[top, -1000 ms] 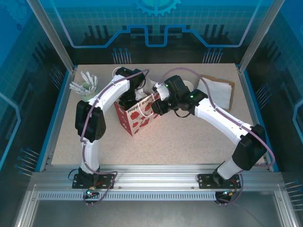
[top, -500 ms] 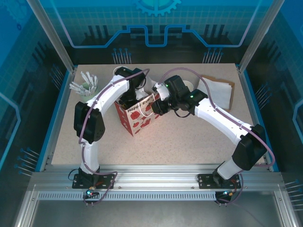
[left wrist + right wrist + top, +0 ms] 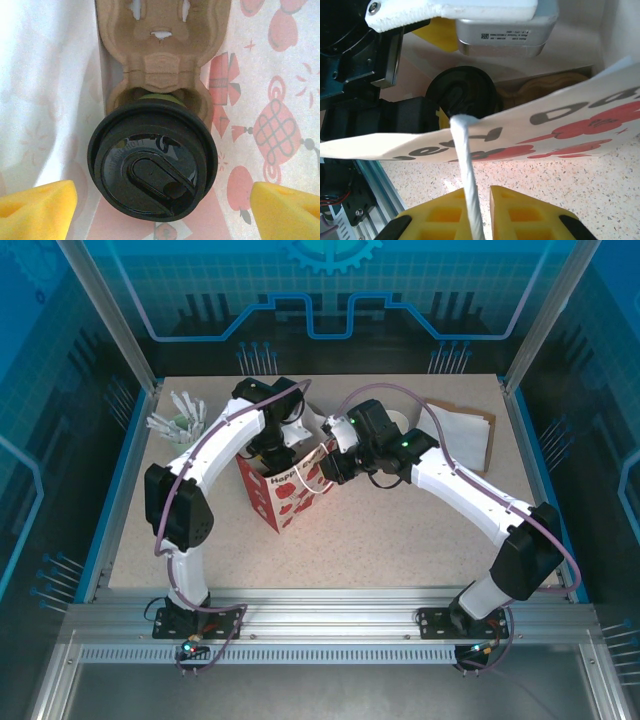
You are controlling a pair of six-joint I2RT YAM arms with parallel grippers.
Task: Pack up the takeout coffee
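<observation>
Left tool: shown open, its yellow foam pads spread wide to either side of the coffee cup and clear of it. Of the cup, a thin green band is seen beneath the round black lid, which is fitted on and faces the left wrist camera. The cup is seated upright in a pocket of a brown pulp carrier. Cup and carrier alike are enclosed by the walls of a gift bag — white on one side, with red printing showing through on the other.

Right tool: closed on the bag's white cord handle, which is pinched between the two yellow fingers and runs up to the bag's near wall. That wall, lettered in grey and printed in red, is seen from outside in the right wrist view. Over its rim the black lid and part of the carrier are visible, with the left tool's grey body above them.

From above, the bag is seen standing on the speckled desk between the two arms, with the left tool inside its mouth and the right tool at its right rim. A pale cup of white sticks stands near the desk's far left corner — well apart from the bag. Flat brown and white papers lie toward the far right.
</observation>
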